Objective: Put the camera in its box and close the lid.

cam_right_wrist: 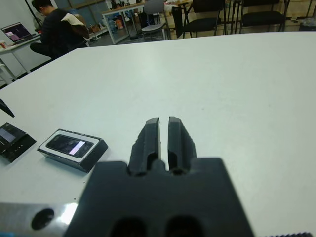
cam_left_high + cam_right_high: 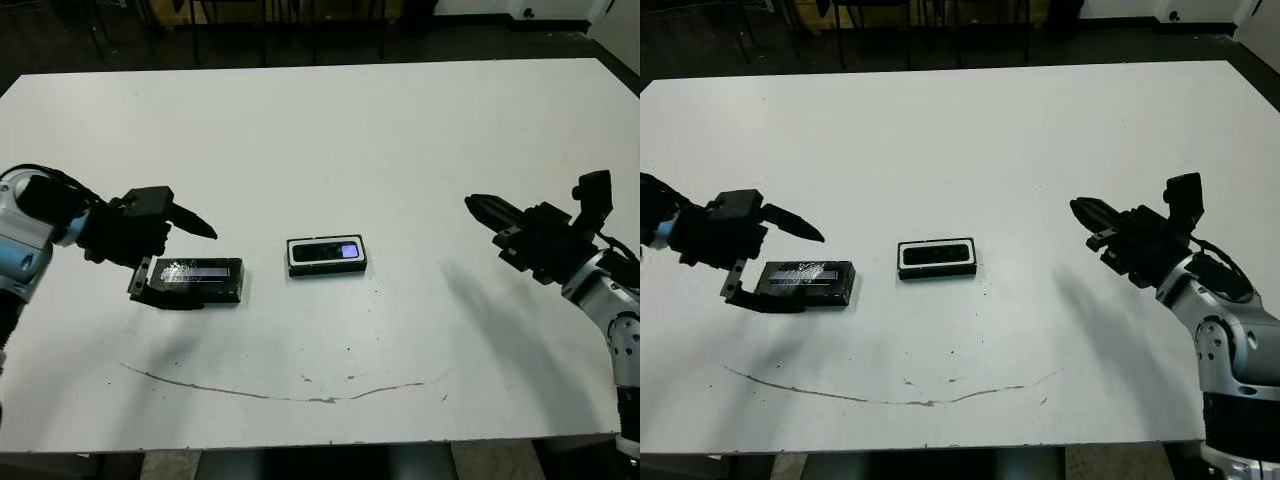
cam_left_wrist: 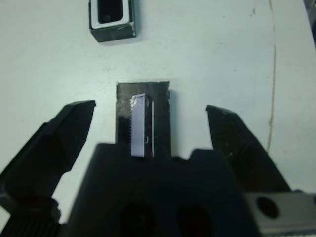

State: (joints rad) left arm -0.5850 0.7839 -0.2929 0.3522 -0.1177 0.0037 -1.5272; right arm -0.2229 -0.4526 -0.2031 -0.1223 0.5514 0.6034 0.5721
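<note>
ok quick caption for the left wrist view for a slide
Open left gripper poised over the lid on the white table; the box with the camera inside lies beyond.

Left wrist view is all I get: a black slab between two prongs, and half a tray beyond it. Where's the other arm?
Observer: The right gripper hangs over the right side of the table, fingers shut, touching nothing.
Operator: And the camera I heard about?
Observer: The camera lies inside the box, that tray of yours, at mid-table, its small bluish-purple screen facing up.
Operator: Is anyone around?
Observer: Yes. The right wrist view shows a person seated at a desk well beyond the table, hands nowhere near the robot.
</note>
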